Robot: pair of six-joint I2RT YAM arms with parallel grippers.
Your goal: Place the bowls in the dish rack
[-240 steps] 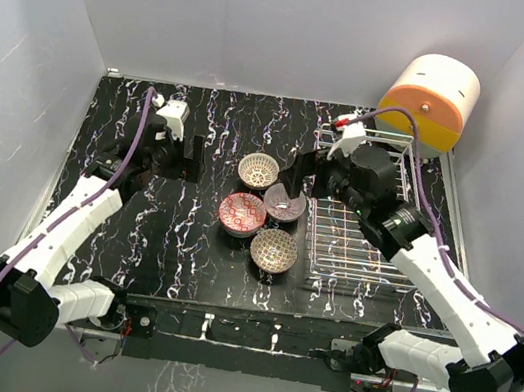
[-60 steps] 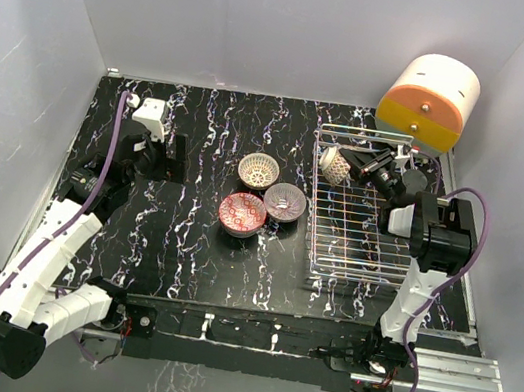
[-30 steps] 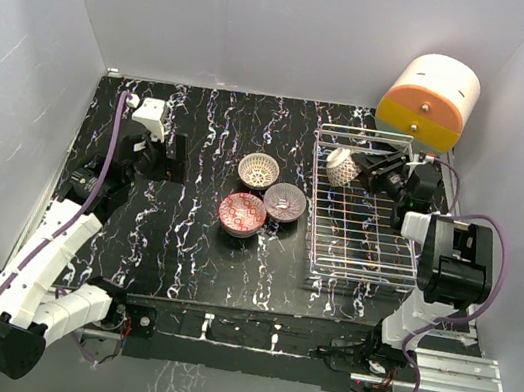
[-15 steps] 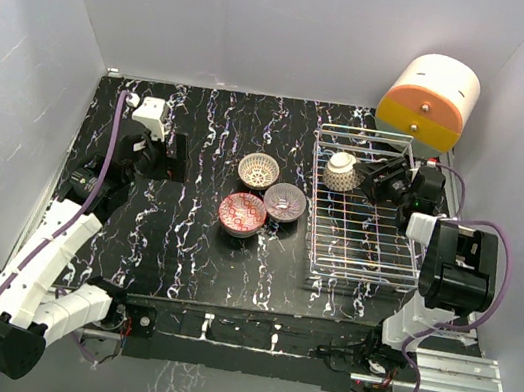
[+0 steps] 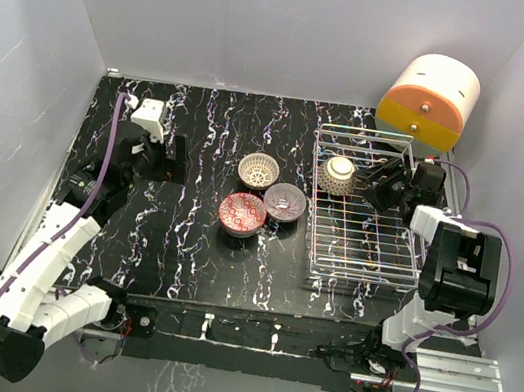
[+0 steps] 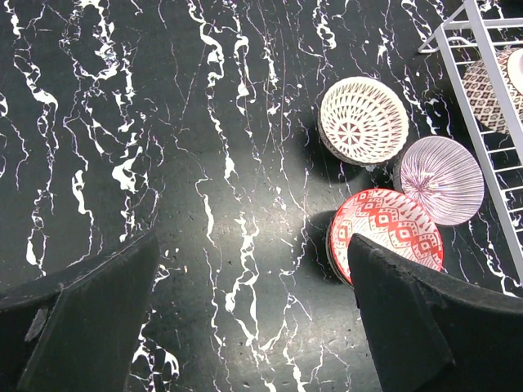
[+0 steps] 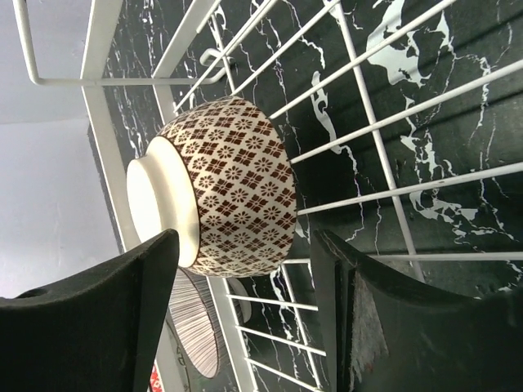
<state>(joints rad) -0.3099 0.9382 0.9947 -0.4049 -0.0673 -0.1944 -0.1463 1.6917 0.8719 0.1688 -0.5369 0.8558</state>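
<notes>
Now | we count one bowl [image 5: 339,173] upside down in the rack's [image 5: 361,239] far-left corner | right gripper [image 5: 376,184] spread beside it, gripping nothing | left gripper [image 6: 253,269] spread, empty | white bowl [image 5: 259,168], purple bowl [image 5: 284,201], red bowl [image 5: 242,213] wait on the table [image 5: 192,245], unloaded.

Top external high at the 6 o'clock side of the table [image 5: 192,245], looking down over everything, left wrist close above it, dish rack [image 6: 488,106] edge at 2 o'clock, right wrist nearest, facing the rack's upturned bowl [image 7: 237,188], seen in all three.
</notes>
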